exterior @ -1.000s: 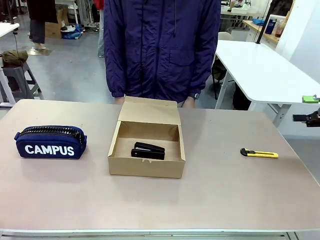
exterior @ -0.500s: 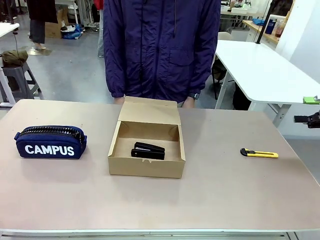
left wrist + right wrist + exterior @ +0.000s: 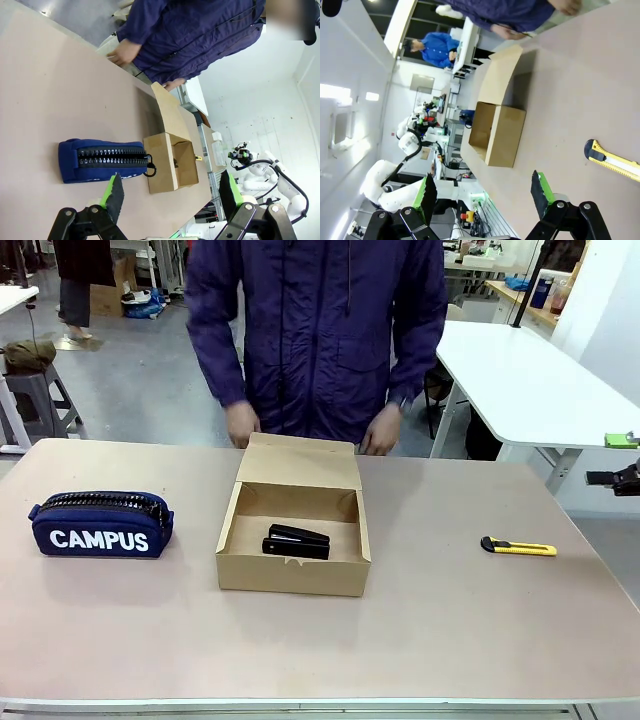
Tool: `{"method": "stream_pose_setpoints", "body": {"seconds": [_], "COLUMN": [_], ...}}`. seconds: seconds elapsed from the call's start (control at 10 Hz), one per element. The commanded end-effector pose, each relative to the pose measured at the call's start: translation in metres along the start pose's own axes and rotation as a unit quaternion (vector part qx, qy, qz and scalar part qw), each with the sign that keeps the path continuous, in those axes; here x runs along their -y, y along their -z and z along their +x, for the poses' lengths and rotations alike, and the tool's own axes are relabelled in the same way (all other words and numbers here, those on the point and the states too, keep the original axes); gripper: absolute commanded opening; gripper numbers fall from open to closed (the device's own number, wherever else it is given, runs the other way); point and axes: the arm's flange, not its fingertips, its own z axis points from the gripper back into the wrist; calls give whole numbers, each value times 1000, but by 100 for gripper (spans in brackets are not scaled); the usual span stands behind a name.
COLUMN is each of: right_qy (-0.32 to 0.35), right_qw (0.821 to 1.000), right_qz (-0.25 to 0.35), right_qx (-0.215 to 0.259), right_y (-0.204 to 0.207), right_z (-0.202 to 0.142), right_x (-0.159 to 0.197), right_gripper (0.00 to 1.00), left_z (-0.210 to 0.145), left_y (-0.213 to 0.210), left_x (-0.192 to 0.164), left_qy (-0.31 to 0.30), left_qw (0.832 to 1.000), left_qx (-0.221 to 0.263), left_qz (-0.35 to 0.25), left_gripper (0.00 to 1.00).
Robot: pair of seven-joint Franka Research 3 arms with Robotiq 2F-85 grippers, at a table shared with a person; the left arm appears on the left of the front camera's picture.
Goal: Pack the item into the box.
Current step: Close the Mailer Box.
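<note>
Stapler (image 3: 296, 541) lying inside box (image 3: 290, 575); left end effector (image 3: 170, 195) and right end effector (image 3: 484, 194) both spread wide, empty.

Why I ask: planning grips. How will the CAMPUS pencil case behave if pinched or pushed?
The pencil case looks like soft fabric, so it would probably dent and sag when pinched. Lying long and low, it should likely slide, not roll.

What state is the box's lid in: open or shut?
Open. The box has its lid flap standing up at the far edge; the stapler shows inside.
</note>
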Motion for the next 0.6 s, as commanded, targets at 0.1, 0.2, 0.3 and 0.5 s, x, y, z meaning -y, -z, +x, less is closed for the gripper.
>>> {"method": "stream_pose_setpoints", "body": {"seconds": [0.1,0.2,0.3,0.5], "right_qy": [2,2,2,2], "right_qw": [1000,1000,1000,1000], "right_qz": [5,5,5,5], "right_qx": [1,1,1,1], "right_y": [-1,-1,-1,-1], "right_z": [1,1,1,1], "right_x": [-2,-2,-2,-2], "right_gripper": [100,100,100,100], "left_z": [1,1,1,1], "left_y": [0,0,0,0], "left_x": [1,1,1,1], "left_qy": [7,7,7,7], "left_qw": [1000,1000,1000,1000], "left_qx": [7,7,7,7], "left_qz": [-10,-10,-10,-10], "left_gripper": [100,100,100,100]}}
